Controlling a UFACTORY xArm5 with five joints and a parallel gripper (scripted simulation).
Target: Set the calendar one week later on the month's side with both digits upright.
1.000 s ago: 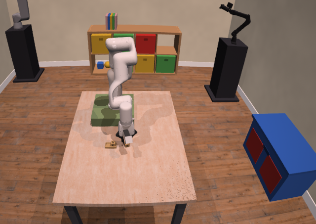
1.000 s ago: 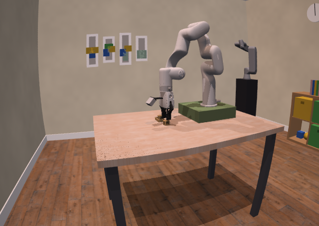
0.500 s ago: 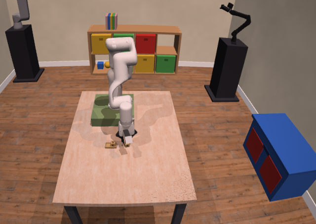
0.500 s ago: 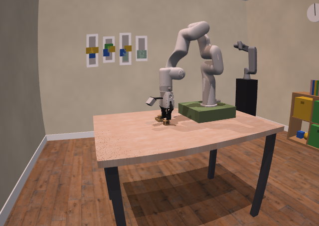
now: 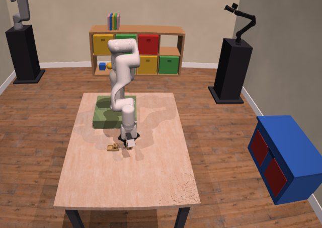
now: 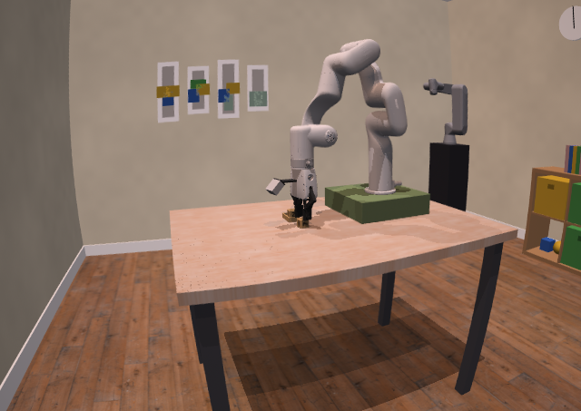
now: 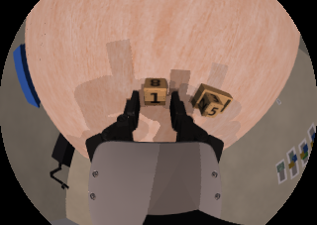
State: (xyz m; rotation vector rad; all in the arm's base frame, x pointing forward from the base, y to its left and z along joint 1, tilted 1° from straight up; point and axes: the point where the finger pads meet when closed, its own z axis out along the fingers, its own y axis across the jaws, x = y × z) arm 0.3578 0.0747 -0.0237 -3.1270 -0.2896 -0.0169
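A robotics room, by the arm on a table [image 5: 125, 183] [image 6: 328, 251] and others on black pedestals [image 5: 234, 72] [image 5: 21, 54] [image 6: 448, 177].

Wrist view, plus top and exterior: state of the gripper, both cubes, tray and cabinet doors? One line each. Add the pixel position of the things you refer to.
Gripper [image 5: 127, 145] [image 6: 302, 215] [image 7: 155, 98]: part open, no cube gripped.
Loose cube [image 5: 129, 148] [image 6: 302, 223] [image 7: 156, 91]: on the table outside the tray, 8 and 1 showing.
Other cube [image 5: 115, 145] [image 6: 290, 211] [image 7: 212, 108]: in the tray, 5 showing; seating unclear.
Tray [image 5: 111, 150] [image 6: 287, 218] [image 7: 218, 89]: on the table, one cube in.
Red doors [image 5: 258, 147] [image 5: 274, 177]: shut.
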